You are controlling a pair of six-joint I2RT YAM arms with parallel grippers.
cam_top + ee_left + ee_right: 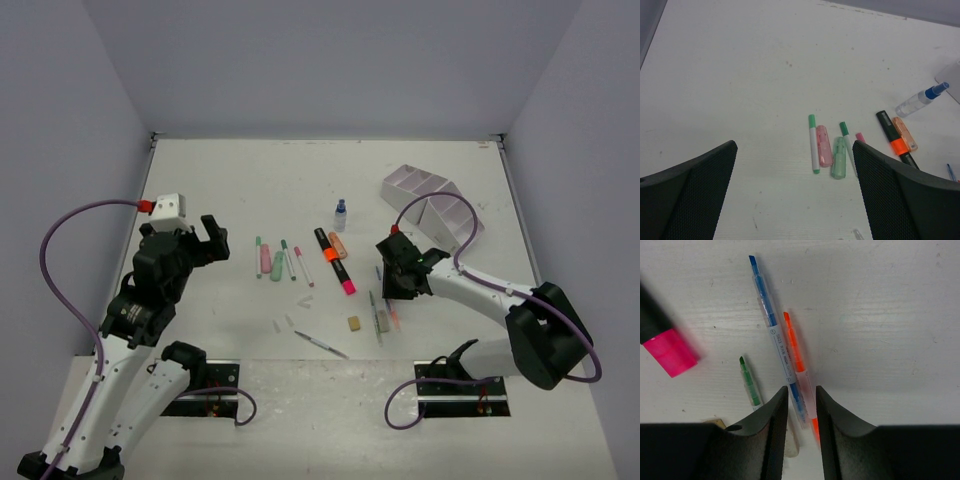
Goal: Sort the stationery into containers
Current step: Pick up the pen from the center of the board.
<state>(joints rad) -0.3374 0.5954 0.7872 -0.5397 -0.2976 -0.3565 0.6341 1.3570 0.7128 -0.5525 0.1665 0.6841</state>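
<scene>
blue pen (pixel 776 337) lengthwise between right jaws, tip pointing away

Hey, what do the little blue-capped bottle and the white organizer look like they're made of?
The bottle looks like clear, glossy plastic: its body is see-through under an opaque blue cap. The organizer looks like matte white plastic, possibly coated board: thin flat walls with no shine. The pictures leave that open.

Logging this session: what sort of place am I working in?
Likely a robotics test cell: bare white tabletop, plain grey walls boxing it in, a black metal mounting rail at its near edge.
</scene>
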